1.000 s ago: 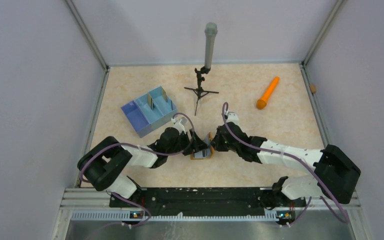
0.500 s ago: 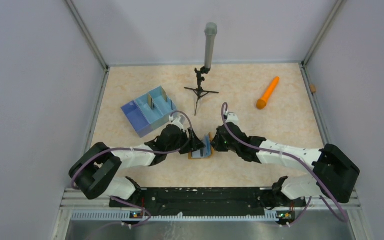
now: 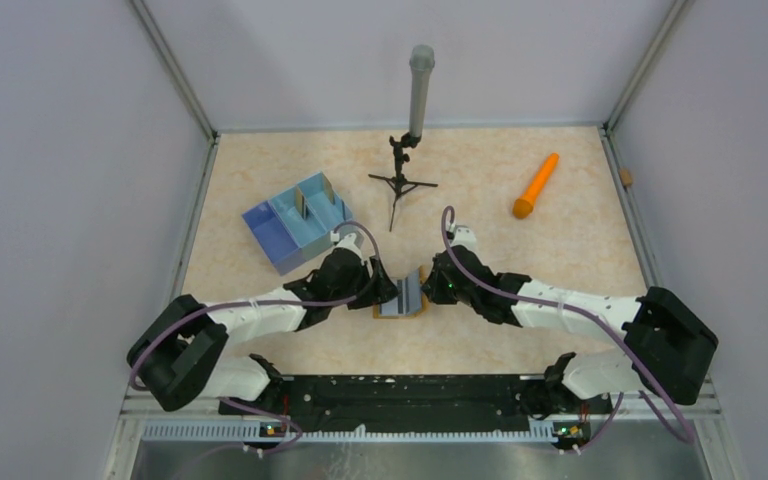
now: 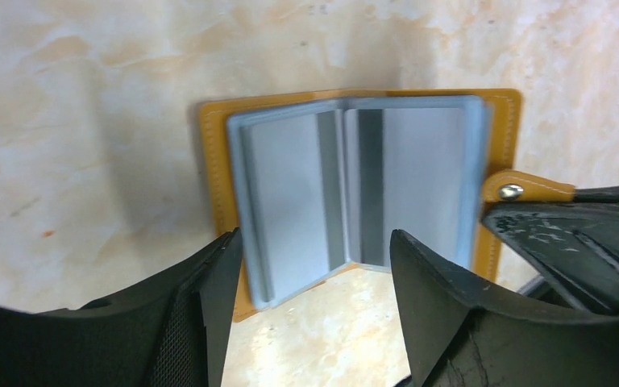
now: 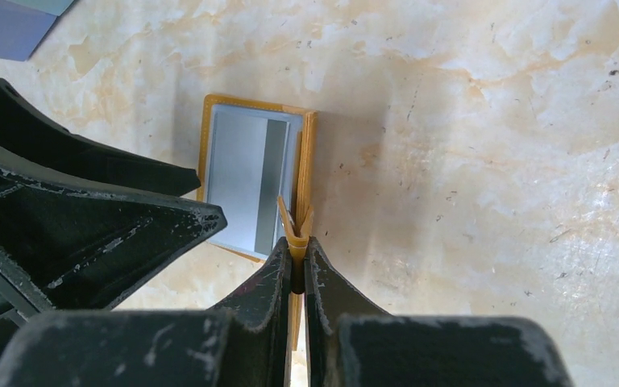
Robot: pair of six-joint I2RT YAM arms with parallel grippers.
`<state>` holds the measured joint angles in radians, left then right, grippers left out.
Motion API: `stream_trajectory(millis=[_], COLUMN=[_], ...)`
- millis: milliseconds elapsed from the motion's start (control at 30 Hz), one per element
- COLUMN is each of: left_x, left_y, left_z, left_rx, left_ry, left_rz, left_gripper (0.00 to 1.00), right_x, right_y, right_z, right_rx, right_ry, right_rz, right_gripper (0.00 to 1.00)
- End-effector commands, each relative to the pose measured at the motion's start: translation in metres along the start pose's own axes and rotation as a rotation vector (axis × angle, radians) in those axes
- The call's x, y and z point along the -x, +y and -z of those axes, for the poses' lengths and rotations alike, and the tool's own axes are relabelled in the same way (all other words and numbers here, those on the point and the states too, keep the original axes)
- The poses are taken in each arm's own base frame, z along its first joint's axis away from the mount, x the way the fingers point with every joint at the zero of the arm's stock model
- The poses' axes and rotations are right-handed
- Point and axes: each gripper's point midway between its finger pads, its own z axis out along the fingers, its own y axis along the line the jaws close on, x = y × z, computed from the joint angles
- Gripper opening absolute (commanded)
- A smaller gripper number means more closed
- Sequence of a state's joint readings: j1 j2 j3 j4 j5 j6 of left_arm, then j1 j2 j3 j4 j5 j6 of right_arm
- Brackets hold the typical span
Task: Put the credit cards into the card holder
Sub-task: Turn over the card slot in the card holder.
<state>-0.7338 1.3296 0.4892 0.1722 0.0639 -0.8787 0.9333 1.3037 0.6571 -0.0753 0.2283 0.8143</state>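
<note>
The mustard-orange card holder (image 3: 401,299) lies open on the table between my two grippers, its greyish-blue pockets (image 4: 355,173) facing up. My right gripper (image 5: 296,242) is shut on the holder's snap tab (image 5: 294,226), which it holds upright at the holder's right edge (image 4: 524,187). My left gripper (image 4: 314,242) is open just over the holder's left edge, with only table and pockets between its fingers. Two credit cards (image 3: 301,203) (image 3: 328,188) stand on edge in the blue tray. I cannot tell whether the dark stripes in the pockets are cards.
A blue divided tray (image 3: 290,228) sits at the back left. A black tripod with a grey tube (image 3: 418,95) stands at the back centre. An orange cone-shaped stick (image 3: 536,186) lies at the back right. Grey walls close in both sides.
The left arm has swung its elbow leftward while its gripper stayed at the holder. The holder's right flap is still raised. The right gripper has kept hold of the tab.
</note>
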Motion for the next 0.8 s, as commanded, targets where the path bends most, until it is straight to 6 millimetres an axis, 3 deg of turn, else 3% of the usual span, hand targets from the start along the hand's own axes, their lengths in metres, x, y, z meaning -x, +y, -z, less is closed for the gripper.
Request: stream_trajectory(millis=[0, 100, 267, 567, 767], left_x=[0.006, 0.003, -0.003, -0.017, -0.016], left_y=[0.015, 0.004, 0.013, 0.018, 0.023], left_z=[0.009, 0.009, 0.007, -0.002, -0.001], left_rx=[0.087, 0.019, 0.038, 0.028, 0.051], left_ry=[-0.028, -0.015, -0.003, 0.040, 0.033], left_rz=[-0.037, -0.052, -0.039, -0.009, -0.008], left_gripper=[0.72, 0.74, 0.73, 0.51, 0.49], right_x=[0.012, 0.012, 0.019, 0.011, 0.008], right_y=[0.015, 0.021, 0.043, 0.059, 0.048], right_z=[0.001, 0.002, 0.007, 0.001, -0.004], right_rx=[0.018, 0.053, 0.160, 0.208, 0.145], right_ry=[-0.030, -0.028, -0.046, -0.016, -0.017], right_rz=[0.005, 0.002, -0.006, 0.007, 0.005], right_gripper=[0.00, 0.00, 0.00, 0.00, 0.00])
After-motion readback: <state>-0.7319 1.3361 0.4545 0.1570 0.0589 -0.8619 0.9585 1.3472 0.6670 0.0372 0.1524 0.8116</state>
